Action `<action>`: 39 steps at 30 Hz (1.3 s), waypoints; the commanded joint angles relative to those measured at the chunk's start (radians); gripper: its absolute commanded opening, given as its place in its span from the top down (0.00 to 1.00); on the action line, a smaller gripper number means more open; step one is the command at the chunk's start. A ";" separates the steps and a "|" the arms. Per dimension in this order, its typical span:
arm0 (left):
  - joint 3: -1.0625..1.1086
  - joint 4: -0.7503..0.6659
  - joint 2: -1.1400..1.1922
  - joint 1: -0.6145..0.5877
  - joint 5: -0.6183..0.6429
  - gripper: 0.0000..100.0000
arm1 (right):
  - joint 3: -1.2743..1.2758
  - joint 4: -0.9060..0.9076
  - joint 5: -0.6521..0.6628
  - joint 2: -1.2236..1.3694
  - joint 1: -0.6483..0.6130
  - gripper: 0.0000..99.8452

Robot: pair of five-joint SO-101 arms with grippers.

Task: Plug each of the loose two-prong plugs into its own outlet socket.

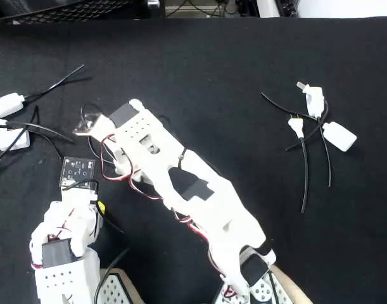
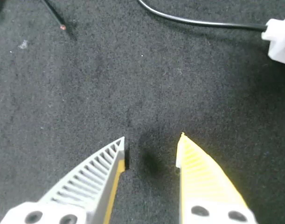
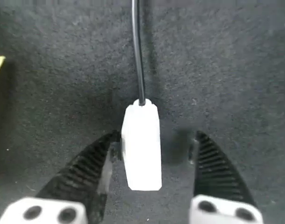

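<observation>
Black cloth tabletop (image 1: 231,63) — left jaws spread over it, right jaws spread astride a white outlet socket.

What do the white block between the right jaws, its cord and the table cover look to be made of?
White block: likely moulded plastic, smooth, matte, with rounded edges.
Cord: probably rubber or vinyl sheath, black with a slight sheen.
Table cover: seemingly felt-like fabric, black, fuzzy and speckled.

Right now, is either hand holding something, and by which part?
Nothing is held. The right hand stands open around a white connector, one finger apart from it; the left hand is open too.
</observation>
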 commanded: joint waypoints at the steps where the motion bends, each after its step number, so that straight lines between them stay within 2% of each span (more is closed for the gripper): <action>1: 0.016 0.006 0.000 0.005 0.002 0.82 | -0.013 0.003 -0.002 -0.091 0.011 0.76; 11: 0.016 0.006 0.000 0.005 0.002 0.82 | -0.025 0.003 0.000 -0.070 0.074 0.76; 17: 0.016 0.006 0.000 0.005 0.002 0.82 | -0.137 0.107 0.000 -0.085 0.043 0.76; 24: 0.016 0.006 0.000 0.005 0.002 0.82 | -0.143 0.117 -0.011 -0.079 -0.021 0.76; 29: 0.016 0.006 0.000 0.005 0.002 0.82 | -0.084 0.091 -0.011 -0.077 -0.048 0.76; 39: 0.016 0.006 0.000 0.007 0.002 0.82 | 0.036 -0.026 -0.003 -0.077 0.000 0.76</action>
